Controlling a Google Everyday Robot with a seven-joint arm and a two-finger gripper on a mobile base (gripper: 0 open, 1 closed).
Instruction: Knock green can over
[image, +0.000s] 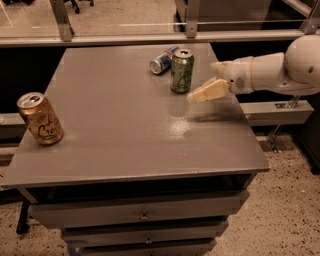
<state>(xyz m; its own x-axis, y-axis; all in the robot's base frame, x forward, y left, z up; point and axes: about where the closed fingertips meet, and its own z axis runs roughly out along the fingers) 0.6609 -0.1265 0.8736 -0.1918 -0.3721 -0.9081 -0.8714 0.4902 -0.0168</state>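
The green can (182, 70) stands upright on the grey table (130, 130), towards the back and right of its middle. My gripper (203, 82) reaches in from the right on a white arm and hovers just right of the can, close to it but apart. Its cream fingers (209, 91) are spread, with nothing between them.
A blue-and-silver can (163, 60) lies on its side just behind and left of the green can. An orange-gold can (40, 119) stands upright near the table's left edge. A railing (150, 37) runs behind the table. Drawers (142, 215) sit below the front edge.
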